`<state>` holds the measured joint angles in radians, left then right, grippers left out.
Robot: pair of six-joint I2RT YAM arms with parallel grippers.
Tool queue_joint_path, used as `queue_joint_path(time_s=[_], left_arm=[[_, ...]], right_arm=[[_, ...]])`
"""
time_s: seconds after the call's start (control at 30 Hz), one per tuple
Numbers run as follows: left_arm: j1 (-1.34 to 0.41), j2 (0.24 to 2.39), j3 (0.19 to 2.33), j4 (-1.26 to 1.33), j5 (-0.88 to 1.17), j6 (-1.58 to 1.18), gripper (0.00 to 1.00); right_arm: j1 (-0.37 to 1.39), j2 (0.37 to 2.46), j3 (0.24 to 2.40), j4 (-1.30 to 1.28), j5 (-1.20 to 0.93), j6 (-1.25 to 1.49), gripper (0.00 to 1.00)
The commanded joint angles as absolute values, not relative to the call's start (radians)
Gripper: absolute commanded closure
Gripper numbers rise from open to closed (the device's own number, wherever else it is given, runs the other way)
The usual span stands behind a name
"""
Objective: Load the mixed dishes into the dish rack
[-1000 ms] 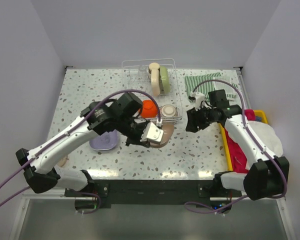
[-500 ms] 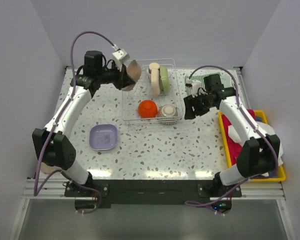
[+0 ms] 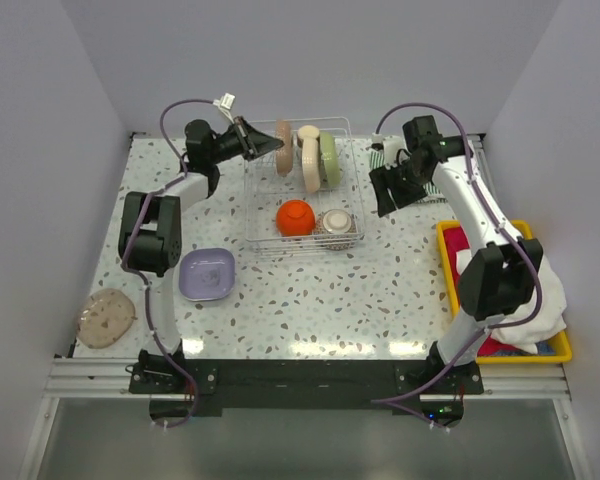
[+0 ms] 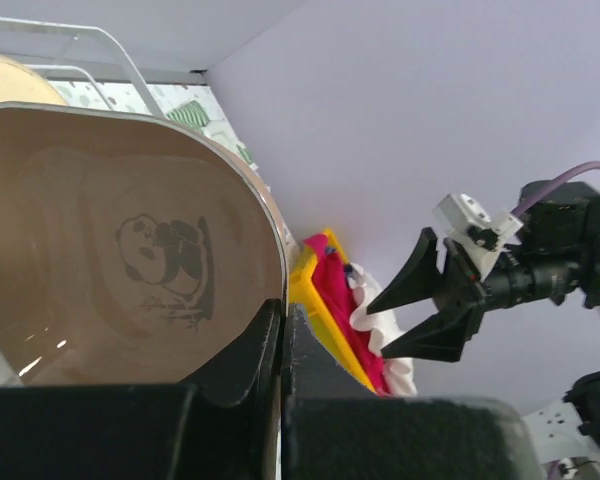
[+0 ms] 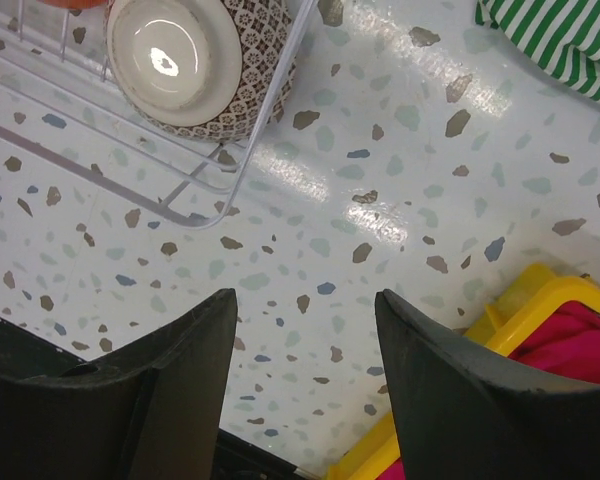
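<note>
Left gripper (image 4: pixel 281 335) of mine is clamped on the rim of the brown plate (image 4: pixel 130 250), holding it on edge at the far end of the dish rack (image 3: pixel 263 190), just beside the upright cream plate (image 3: pixel 308 158) and green plate (image 3: pixel 328 160). The orange-red bowl (image 3: pixel 294 216) and grey patterned bowl (image 5: pixel 195 65) sit nearer in the rack. My right gripper (image 5: pixel 305 370) hangs wide open and empty over the table (image 3: pixel 380 290).

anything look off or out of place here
Nothing is spilled or broken. Two oddities: the pale speckled round plate sits right at the table's left edge, and a white cloth bulges over the rim of the yellow tray.
</note>
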<state>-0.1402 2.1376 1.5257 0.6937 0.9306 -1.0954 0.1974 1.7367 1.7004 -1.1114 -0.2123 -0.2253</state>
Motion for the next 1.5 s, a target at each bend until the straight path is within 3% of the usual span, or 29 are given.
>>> queue_joint_path(time_s=[0.0,1.47], left_arm=[[-0.126,2.157,1.546,0.989,0.91,-1.385,1.0],[-0.173,2.306,1.574,0.989,0.838,-1.532,1.0]], right_arm=[[0.195,1.776,1.776,-1.155,-0.18,-0.222,0.39],[0.313,1.821,1.819,-1.223,-0.091,-0.291,0.39]])
